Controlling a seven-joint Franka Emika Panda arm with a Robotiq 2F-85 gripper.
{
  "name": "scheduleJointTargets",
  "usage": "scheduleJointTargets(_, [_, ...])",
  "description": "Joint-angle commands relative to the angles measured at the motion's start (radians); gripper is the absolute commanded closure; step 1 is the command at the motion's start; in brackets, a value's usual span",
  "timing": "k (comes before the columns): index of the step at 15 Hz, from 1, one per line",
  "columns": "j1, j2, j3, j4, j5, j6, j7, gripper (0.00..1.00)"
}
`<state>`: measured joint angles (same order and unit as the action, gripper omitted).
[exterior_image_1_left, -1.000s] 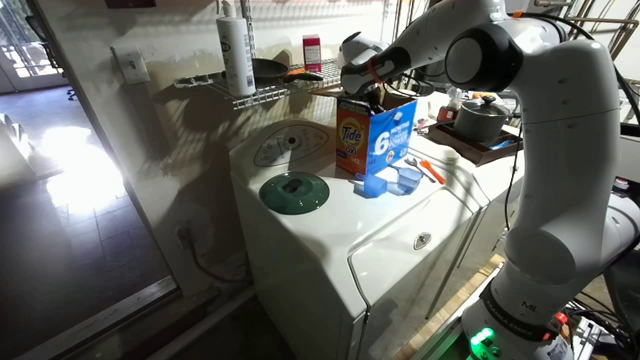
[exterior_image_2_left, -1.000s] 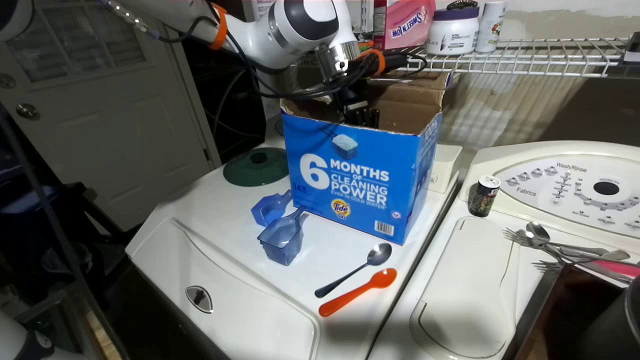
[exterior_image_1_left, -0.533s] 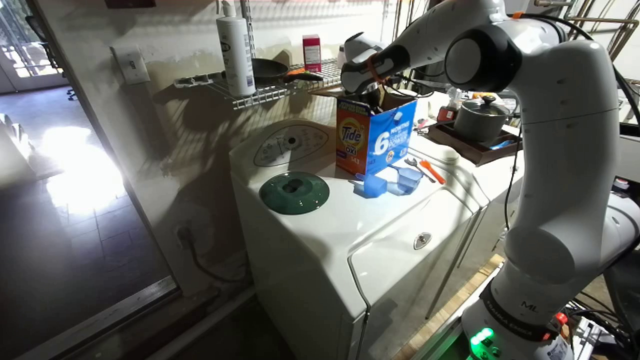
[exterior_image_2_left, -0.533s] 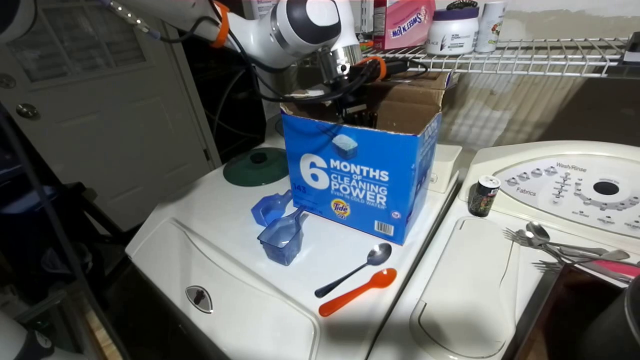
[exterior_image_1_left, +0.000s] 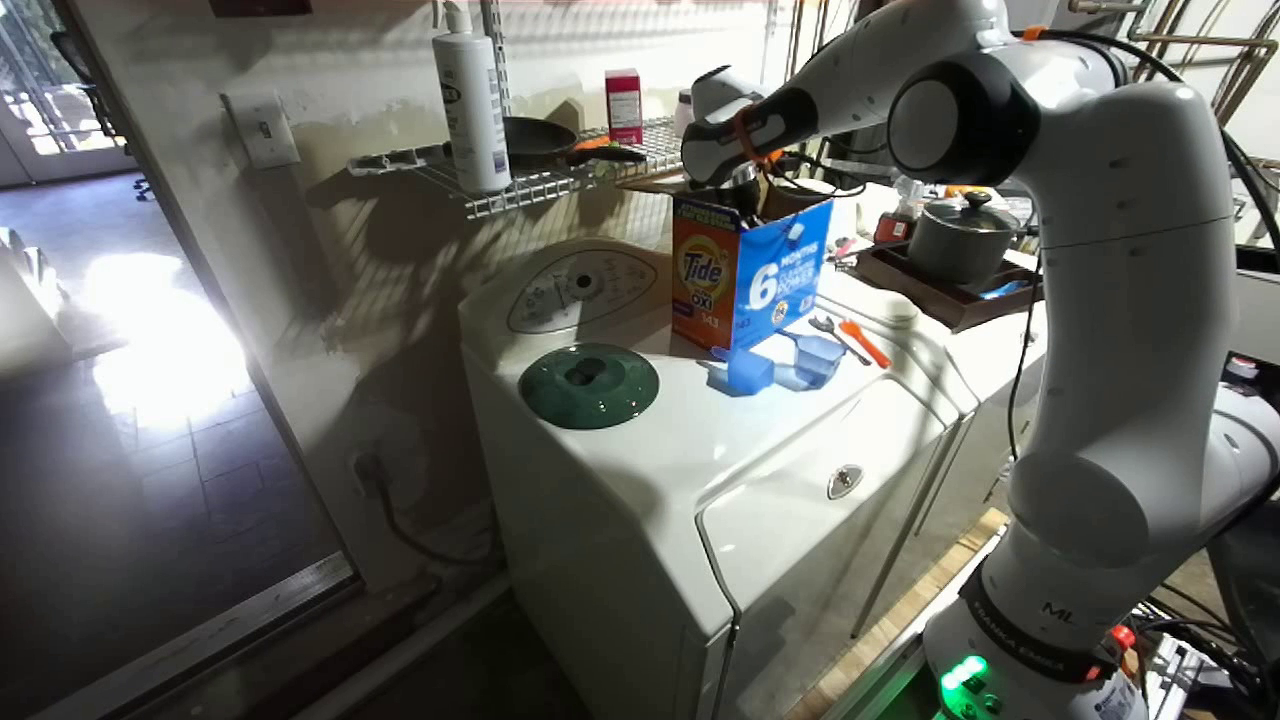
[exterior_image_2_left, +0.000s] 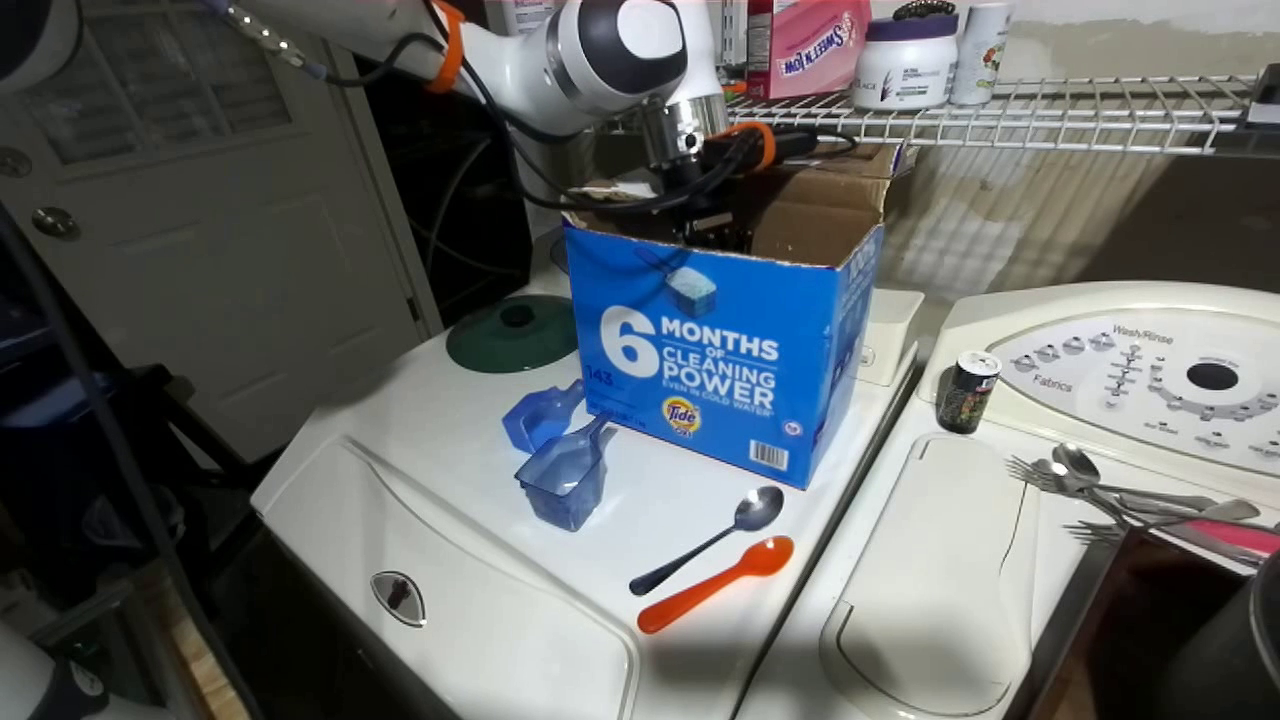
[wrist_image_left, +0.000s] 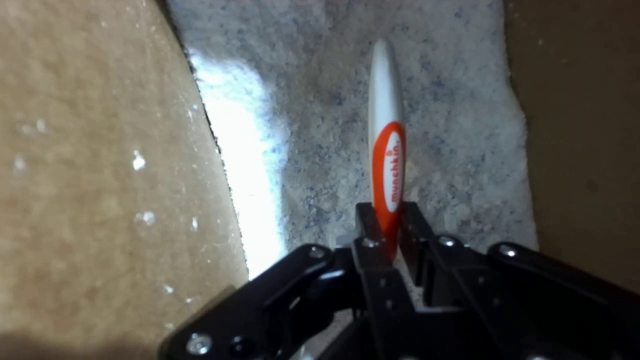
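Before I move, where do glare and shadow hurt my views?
Wrist view: glare whitens a strip of the powder, yet the lettered handle in the gripper reads clearly; in an exterior view, light bleaches part of the floor; in an exterior view, shadow inside the Tide box leaves the gripper hard to see.

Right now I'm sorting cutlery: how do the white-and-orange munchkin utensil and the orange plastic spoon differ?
The slim white-and-orange munchkin utensil is held between the fingers inside the cardboard box; the orange plastic spoon lies on the white appliance. The utensil carries lettering; the spoon is orange throughout. Both show orange.
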<state>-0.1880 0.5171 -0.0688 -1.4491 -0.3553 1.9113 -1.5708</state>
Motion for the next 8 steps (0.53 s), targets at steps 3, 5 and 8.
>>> scheduleJointTargets(3, [0.006, 0.103, 0.023, 0.028, 0.043, 0.027, -0.029, 0.96])
scheduleJointTargets(5, [0.002, 0.105, 0.025, 0.028, 0.060, 0.033, -0.035, 0.96])
scheduleJointTargets(8, [-0.004, 0.111, 0.030, 0.029, 0.087, 0.044, -0.047, 0.96])
